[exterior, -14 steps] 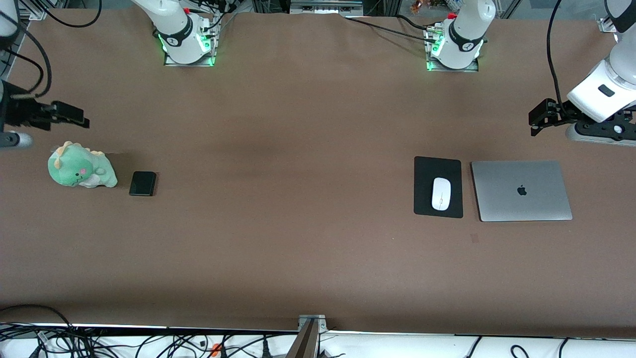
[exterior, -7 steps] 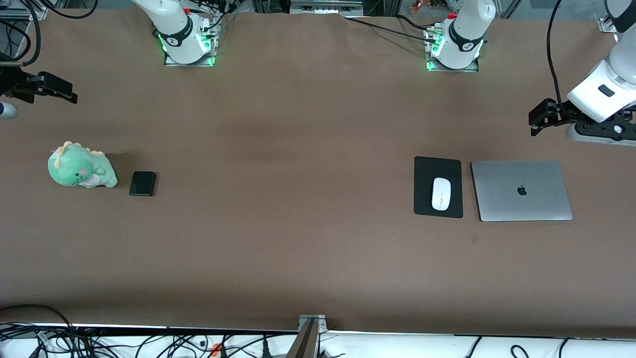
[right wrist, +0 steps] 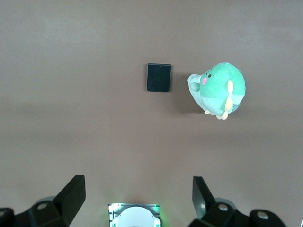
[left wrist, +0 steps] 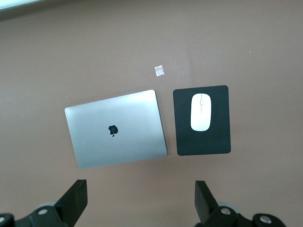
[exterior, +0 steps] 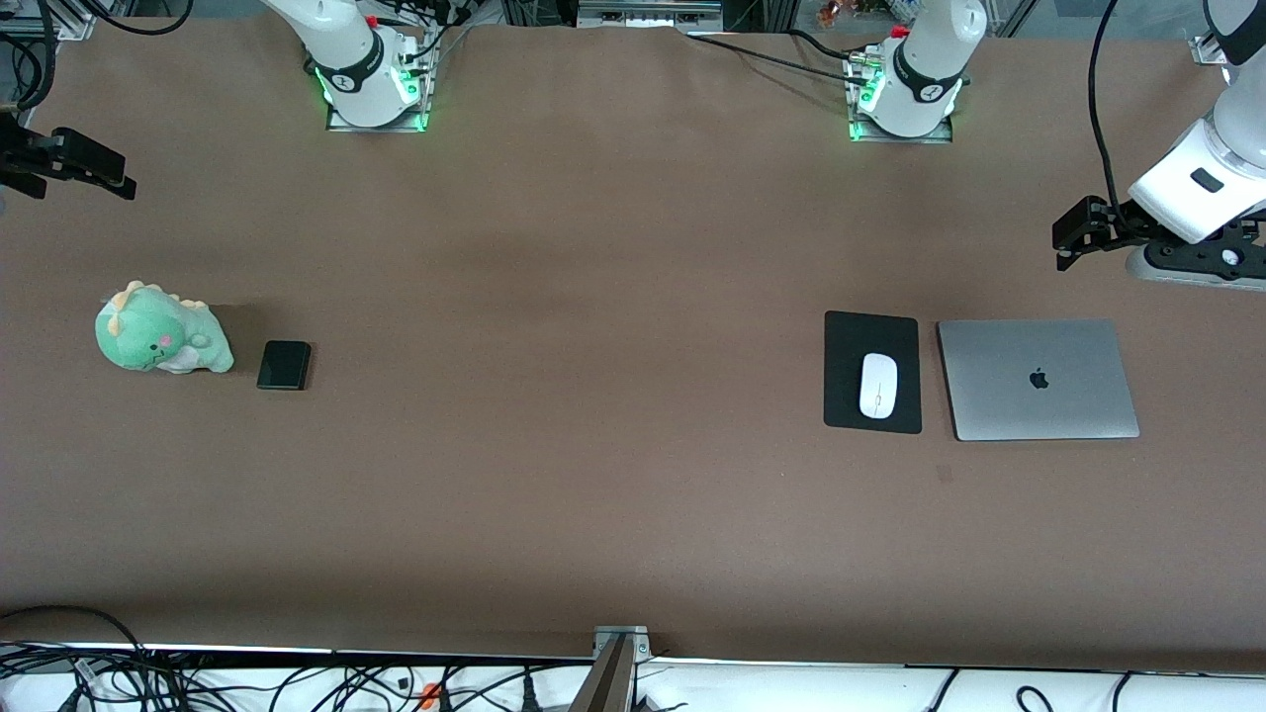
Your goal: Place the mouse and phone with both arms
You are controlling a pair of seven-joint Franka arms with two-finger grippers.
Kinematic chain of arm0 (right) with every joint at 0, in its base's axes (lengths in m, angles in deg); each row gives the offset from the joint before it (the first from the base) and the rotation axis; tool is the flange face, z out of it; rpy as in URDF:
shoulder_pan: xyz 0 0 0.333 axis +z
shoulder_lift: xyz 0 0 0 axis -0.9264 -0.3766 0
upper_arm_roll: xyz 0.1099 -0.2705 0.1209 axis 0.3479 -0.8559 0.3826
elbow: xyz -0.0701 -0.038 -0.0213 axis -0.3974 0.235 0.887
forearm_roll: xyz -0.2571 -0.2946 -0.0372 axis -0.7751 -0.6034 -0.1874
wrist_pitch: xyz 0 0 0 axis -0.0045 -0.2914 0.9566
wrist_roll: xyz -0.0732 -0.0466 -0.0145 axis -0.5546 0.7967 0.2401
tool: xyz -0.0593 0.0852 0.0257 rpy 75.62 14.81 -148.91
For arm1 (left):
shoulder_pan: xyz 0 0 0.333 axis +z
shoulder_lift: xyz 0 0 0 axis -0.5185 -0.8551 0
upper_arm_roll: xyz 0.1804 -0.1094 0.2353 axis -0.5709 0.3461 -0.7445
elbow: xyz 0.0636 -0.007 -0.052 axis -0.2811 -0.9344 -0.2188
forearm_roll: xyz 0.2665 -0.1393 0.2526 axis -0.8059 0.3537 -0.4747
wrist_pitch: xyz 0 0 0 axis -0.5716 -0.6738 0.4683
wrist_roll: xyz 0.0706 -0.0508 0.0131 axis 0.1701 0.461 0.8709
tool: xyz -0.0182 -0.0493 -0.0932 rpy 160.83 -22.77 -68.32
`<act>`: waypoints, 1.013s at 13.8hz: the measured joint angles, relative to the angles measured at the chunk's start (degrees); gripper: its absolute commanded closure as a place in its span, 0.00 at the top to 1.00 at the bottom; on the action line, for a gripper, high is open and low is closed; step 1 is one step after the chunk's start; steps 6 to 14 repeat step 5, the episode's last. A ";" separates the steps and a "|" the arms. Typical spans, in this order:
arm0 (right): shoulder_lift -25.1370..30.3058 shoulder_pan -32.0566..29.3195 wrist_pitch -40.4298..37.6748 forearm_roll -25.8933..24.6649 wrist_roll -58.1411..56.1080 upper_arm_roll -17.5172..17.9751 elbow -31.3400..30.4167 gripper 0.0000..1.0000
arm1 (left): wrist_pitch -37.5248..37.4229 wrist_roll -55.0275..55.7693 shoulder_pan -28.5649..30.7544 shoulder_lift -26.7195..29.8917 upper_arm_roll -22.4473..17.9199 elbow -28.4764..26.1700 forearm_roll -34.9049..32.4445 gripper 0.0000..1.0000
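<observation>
We count one of each thing on the table (exterior: 593, 494), taking the front view from one edge across. The right gripper (exterior: 84, 168) hangs at the right arm's end of the table, its fingers (right wrist: 71, 194) spread wide and holding nothing. Near it, closer to the front camera, lies one green plush dinosaur (exterior: 158, 331), and just beside that one phone (exterior: 284, 365), flat on the table. Well apart, toward the left arm's end, we see one black mouse pad (exterior: 846, 336) with one mouse (exterior: 878, 385) resting on its middle. Just beside the pad lies one closed silver laptop (exterior: 1037, 380). Over the table near the laptop hangs the left gripper (exterior: 1078, 232), its fingers (left wrist: 75, 201) likewise wide apart and empty. Two arm bases stand along the table's edge farthest from the front camera.
</observation>
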 measured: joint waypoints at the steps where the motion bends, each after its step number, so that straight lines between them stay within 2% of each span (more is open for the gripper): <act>1: -0.03 0.00 -0.35 0.00 0.01 0.00 0.00 1.00 | 0.00 0.00 0.00 0.00 0.00 0.00 0.00 1.00; 14: -0.07 0.00 -0.64 0.00 0.04 0.12 0.00 1.00 | 0.00 0.00 0.00 0.00 0.00 0.00 0.00 1.00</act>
